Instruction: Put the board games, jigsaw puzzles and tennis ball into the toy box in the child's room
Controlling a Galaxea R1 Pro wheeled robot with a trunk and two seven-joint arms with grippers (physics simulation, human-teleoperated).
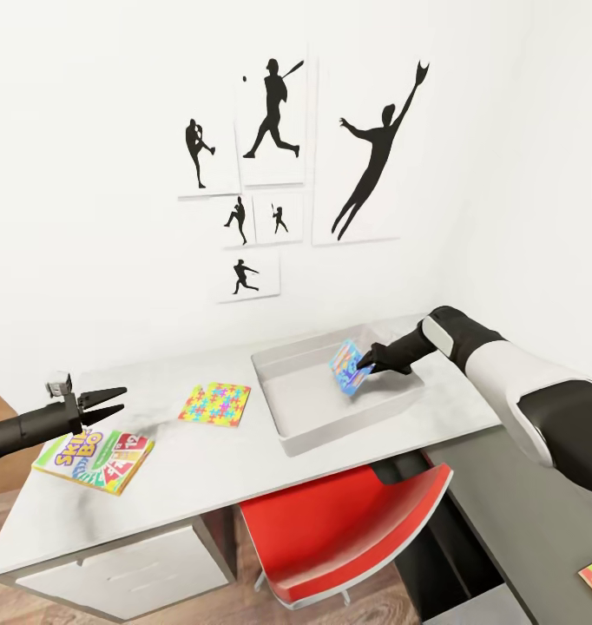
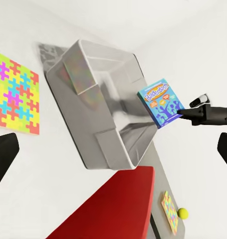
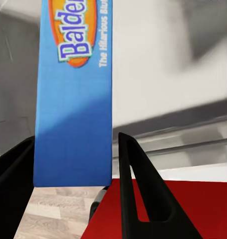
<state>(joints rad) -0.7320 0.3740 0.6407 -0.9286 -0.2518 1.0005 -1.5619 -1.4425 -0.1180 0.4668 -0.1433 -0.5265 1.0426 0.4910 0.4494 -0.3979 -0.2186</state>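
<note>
While the right gripper (image 1: 365, 358) hangs over the toy box (image 1: 283, 415), its fingers (image 3: 138, 194) are clamped on a blue board game (image 1: 350, 367), which is held tilted above the box's floor, not yet lying in it. Off to that gripper's left, just past the box's wall, a jigsaw puzzle (image 1: 214, 404) lies flat on the table (image 1: 209, 473). Farther the same way, the left gripper (image 1: 108, 404) hovers with its fingers parted, holding nothing, and right below it rests a second board game (image 1: 94, 457). Under the box stands a red chair (image 1: 348, 529), and down beyond it a tennis ball (image 2: 182, 213) lies beside another puzzle (image 2: 169, 211).
</note>
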